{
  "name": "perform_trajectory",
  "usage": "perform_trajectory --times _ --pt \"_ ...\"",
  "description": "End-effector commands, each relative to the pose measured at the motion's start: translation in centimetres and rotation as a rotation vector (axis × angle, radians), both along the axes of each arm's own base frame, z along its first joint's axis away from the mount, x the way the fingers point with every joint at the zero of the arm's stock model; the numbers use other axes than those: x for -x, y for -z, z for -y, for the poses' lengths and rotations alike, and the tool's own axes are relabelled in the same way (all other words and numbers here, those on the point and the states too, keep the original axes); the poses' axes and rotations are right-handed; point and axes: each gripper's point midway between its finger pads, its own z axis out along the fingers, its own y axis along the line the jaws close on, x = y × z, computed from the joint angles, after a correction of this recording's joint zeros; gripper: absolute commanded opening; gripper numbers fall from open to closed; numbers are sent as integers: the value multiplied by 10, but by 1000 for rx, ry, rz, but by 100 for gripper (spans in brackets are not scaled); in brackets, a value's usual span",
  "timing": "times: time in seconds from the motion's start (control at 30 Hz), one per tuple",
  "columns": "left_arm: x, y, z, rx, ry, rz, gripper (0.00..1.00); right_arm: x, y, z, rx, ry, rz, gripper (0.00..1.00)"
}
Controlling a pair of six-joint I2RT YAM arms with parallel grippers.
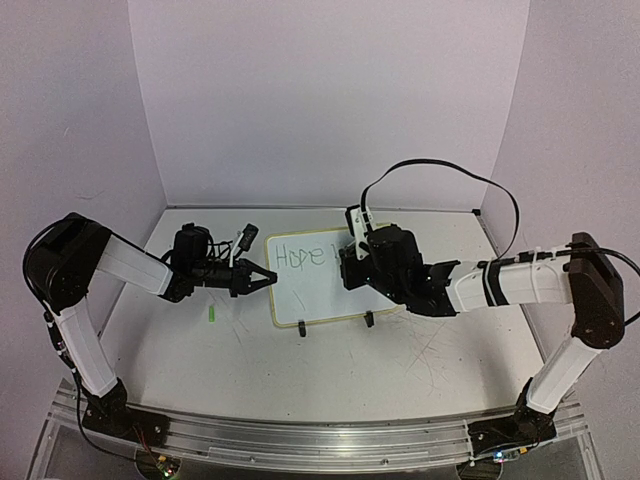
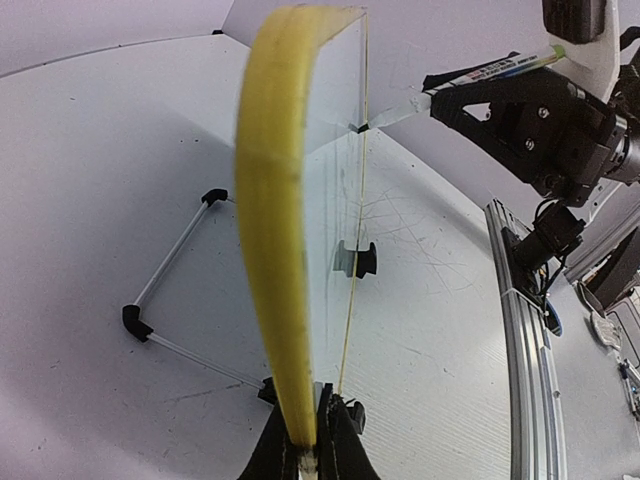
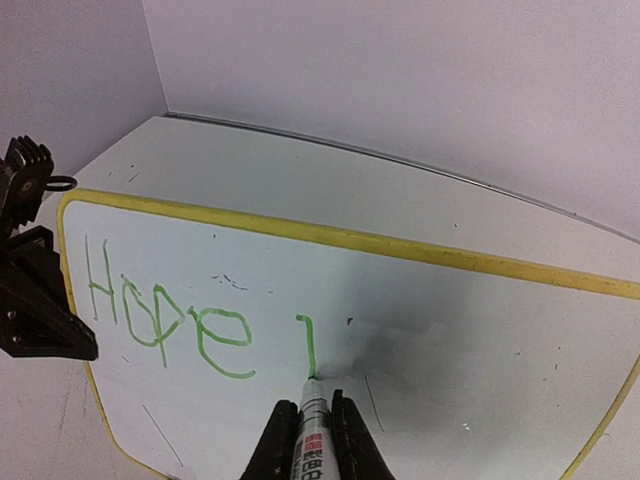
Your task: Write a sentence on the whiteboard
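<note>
- We see the whiteboard standing propped on the table, between the two arms.
- The left gripper is clamped on its yellow rim.
- The right gripper grips a marker, whose tip touches the board.
- The sentence reads "Hope" plus one green stroke.

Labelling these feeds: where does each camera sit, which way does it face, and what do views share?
Top external: above and behind, looking down at the table; left arm and right arm show.
Left wrist: on the left gripper, sighting edge-on along the whiteboard; its fingers pinch the yellow rim.
Right wrist: on the right gripper, looking down its marker at green writing; its fingers show.
Shared: both wrist views show whiteboard and marker.
</note>
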Motion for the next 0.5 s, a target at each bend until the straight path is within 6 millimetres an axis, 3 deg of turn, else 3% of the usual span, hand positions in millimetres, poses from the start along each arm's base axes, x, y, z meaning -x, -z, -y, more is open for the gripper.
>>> perform_trajectory --times 0.0,0.23,0.47 --pt "-21 2 -13 -65 -118 76 0 3 9 7 11 22 -29 0" --pt "-21 1 -13 -64 -119 77 0 4 11 7 11 22 -38 0" --pt "-21 2 -13 -65 -117 75 0 -2 -5 3 0 30 3 0"
